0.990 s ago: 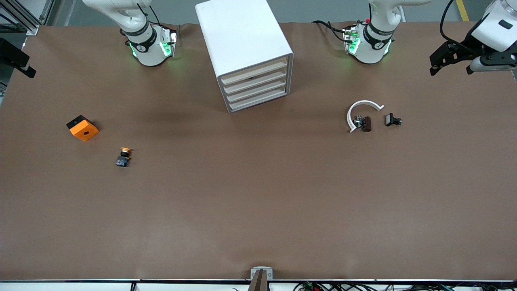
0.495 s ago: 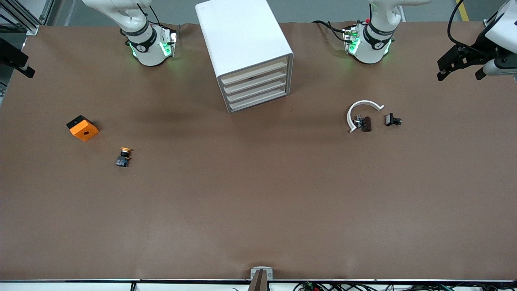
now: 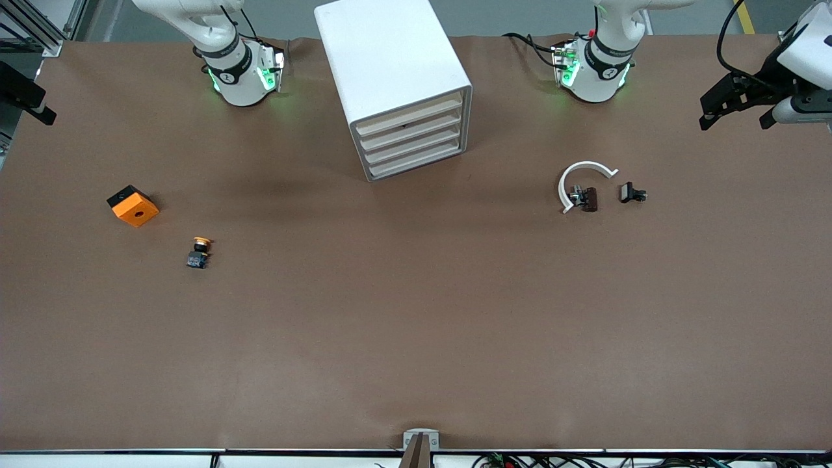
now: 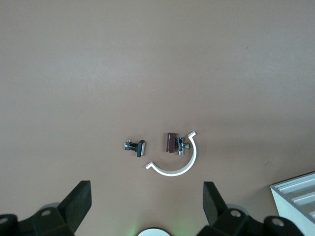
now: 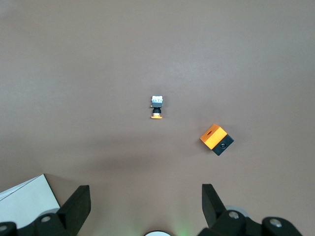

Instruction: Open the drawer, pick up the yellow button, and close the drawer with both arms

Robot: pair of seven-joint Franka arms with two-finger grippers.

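The white cabinet point(image 3: 390, 58) stands between the arm bases, its four cream-fronted drawers point(image 3: 411, 135) all shut. The button point(image 3: 198, 252), with an orange cap on a dark body, lies on the table toward the right arm's end, nearer the front camera than the cabinet; it also shows in the right wrist view point(image 5: 156, 106). My left gripper point(image 3: 712, 114) is open and empty, high over the left arm's end of the table point(image 4: 146, 189). My right gripper point(image 3: 32, 107) is open and empty, high over the right arm's end point(image 5: 145, 191).
An orange block with a hole point(image 3: 133, 206) lies beside the button point(image 5: 216, 139). A white curved strip point(image 3: 582, 172) with a brown part point(image 3: 588, 199) and a small black part point(image 3: 632, 193) lie toward the left arm's end, also in the left wrist view point(image 4: 177, 164).
My left gripper has drifted toward the table's end edge and then slightly back. My right gripper has barely shifted. The drawers and table objects have not moved.
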